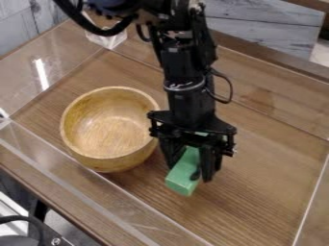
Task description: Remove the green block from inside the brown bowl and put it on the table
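The green block (183, 179) is held above the table (264, 159) just right of the brown bowl (110, 128), which has nothing in it. My gripper (190, 169) reaches straight down over the block, its two black fingers pressed against the block's sides, shut on it. The block's lower end hangs clear of the tabletop; its upper part is hidden between the fingers.
Clear acrylic walls (77, 207) run along the table's front and left edges. The black arm (180, 48) rises from the gripper toward the back. The bowl's rim sits close to the gripper's left finger.
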